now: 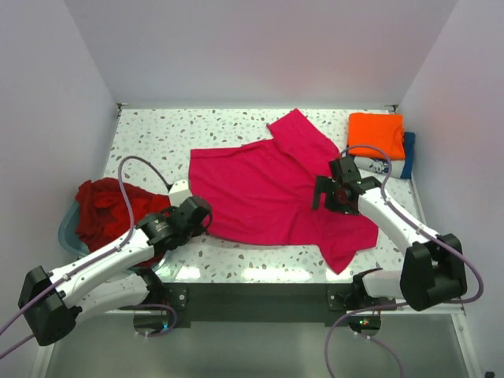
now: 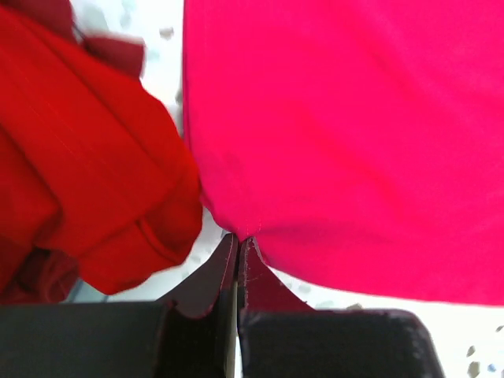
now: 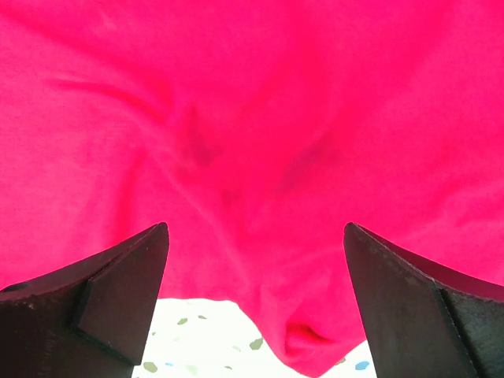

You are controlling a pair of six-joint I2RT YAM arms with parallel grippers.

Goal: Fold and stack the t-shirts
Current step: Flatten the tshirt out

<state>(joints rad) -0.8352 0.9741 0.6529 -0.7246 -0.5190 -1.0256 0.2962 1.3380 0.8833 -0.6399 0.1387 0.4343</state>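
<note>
Left wrist, left pincer (image 2: 238, 239) nipping magenta shirt (image 2: 354, 142), hidden overhead

A robotics lab booth: plain white walls (image 1: 260, 47) enclose a speckled table (image 1: 150, 134) with two arms (image 1: 102, 264) bolted on.

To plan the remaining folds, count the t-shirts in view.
4: magenta shirt spread mid-table; dark red heap at left, possibly more than one; orange shirt folded far right, atop a blue shirt.

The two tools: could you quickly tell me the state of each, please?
Left tool: shut on the pink shirt's edge.
Right tool: open, holding nothing, over the pink shirt.
</note>
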